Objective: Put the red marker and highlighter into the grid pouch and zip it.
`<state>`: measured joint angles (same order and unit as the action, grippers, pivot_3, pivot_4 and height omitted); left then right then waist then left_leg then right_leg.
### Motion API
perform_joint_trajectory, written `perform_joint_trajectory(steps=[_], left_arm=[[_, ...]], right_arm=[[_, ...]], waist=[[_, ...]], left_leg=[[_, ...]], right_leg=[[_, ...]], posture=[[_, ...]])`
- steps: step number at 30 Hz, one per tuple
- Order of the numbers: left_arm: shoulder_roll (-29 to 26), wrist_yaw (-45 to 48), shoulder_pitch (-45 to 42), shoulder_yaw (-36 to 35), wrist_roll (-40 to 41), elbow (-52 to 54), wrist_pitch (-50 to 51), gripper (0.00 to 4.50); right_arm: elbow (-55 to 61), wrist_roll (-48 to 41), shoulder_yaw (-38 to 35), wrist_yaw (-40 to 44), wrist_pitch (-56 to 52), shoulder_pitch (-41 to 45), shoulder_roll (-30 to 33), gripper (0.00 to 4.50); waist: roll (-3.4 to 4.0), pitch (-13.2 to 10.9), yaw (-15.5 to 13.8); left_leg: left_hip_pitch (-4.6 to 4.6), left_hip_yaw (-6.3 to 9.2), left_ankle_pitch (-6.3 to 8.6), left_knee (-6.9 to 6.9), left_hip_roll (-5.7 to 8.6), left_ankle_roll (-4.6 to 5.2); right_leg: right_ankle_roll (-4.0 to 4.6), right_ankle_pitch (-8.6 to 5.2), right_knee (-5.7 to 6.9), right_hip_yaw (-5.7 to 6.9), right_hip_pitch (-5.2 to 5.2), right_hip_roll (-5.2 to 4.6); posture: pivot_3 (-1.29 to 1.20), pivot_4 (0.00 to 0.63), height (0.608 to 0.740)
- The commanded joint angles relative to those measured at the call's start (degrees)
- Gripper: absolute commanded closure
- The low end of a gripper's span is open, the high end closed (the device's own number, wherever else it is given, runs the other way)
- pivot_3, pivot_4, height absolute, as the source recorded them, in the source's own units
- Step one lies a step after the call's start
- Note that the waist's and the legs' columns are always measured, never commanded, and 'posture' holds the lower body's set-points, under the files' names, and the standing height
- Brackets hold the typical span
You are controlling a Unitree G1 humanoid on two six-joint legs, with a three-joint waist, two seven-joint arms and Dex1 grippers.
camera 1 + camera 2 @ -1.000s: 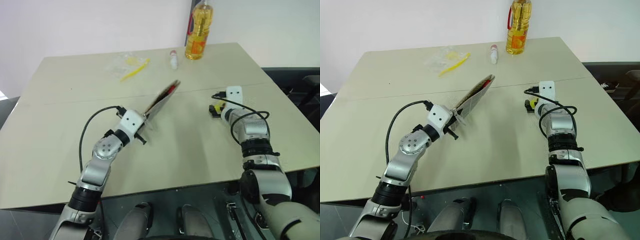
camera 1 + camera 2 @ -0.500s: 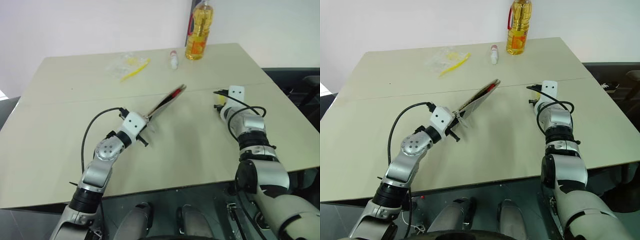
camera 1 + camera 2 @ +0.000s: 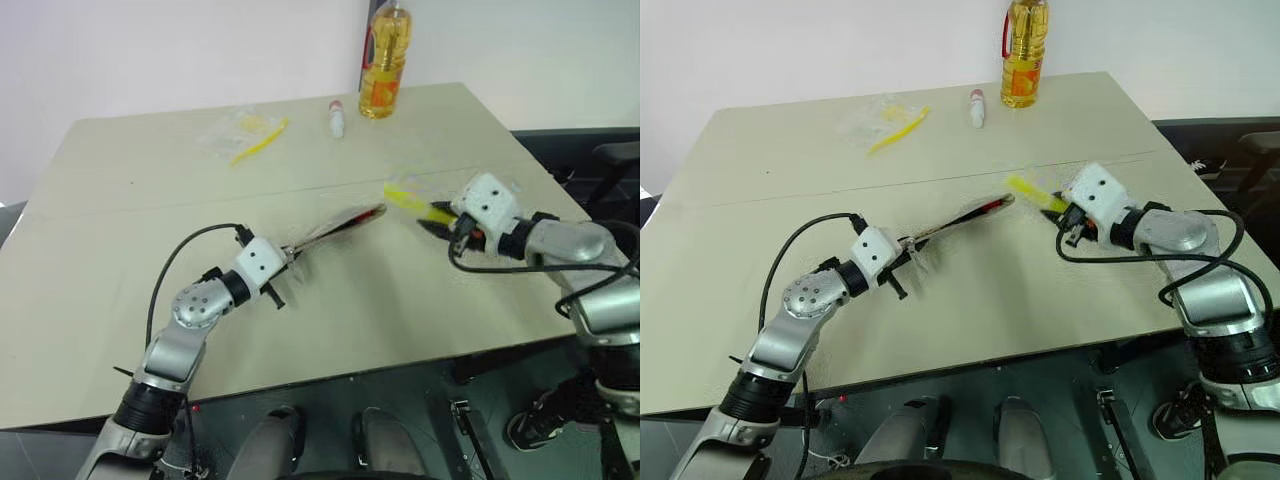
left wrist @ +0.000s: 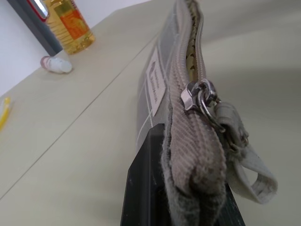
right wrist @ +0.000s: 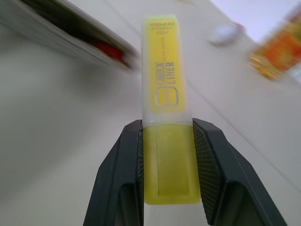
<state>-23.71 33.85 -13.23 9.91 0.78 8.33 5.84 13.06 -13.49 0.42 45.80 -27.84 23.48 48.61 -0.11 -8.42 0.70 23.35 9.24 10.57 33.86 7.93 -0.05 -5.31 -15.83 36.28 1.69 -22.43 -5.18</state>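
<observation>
Now we carry the stubby yellow highlighter (image 5: 166,103) clamped in our right gripper (image 3: 1067,215), its cap aimed left at the flat grey grid pouch (image 3: 958,218). Our left gripper (image 4: 181,207) pinches the pouch's zipper end, lifting it off the beige table (image 3: 90,270) (red marker (image 3: 989,206) already peeking out). Missing that narrow mouth could push the pouch aside or dislodge the marker.
</observation>
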Motion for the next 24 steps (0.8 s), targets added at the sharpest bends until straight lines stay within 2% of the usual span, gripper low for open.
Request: perform_joint_trajectory(steps=[1,10,24], left_arm=[[-0.45,0.54,0.13,-0.81,0.58,0.22,-0.51,4.50],[0.51,0.18,-0.09,-0.88,0.49,0.52,-0.13,4.50],[1.50,0.20,0.33,-0.26,0.49,1.62,0.34,4.50]], right_arm=[[2.78,-2.14,-3.26,1.28,-1.35,1.00,1.00,3.62],[3.28,-2.46,-1.63,5.15,-1.81,-0.88,1.38,3.62],[3.06,0.08,1.40,7.10,-0.59,-2.58,1.32,3.62]], waist=[[-0.02,-0.01,-0.28],[-0.05,-0.03,-1.47],[-0.08,-0.05,-1.52]], left_leg=[[0.02,0.00,0.00,0.04,0.00,-0.01],[0.06,-0.02,0.00,0.00,0.00,-0.01],[0.09,-0.02,0.01,0.01,0.01,0.00]], right_leg=[[0.08,-0.04,0.00,0.00,0.01,0.00],[0.25,0.09,-0.07,-0.01,-0.05,-0.01],[0.25,0.09,-0.12,-0.01,-0.03,-0.02]], posture=[[0.00,0.150,0.740],[0.00,0.150,0.740],[0.00,0.150,0.740]])
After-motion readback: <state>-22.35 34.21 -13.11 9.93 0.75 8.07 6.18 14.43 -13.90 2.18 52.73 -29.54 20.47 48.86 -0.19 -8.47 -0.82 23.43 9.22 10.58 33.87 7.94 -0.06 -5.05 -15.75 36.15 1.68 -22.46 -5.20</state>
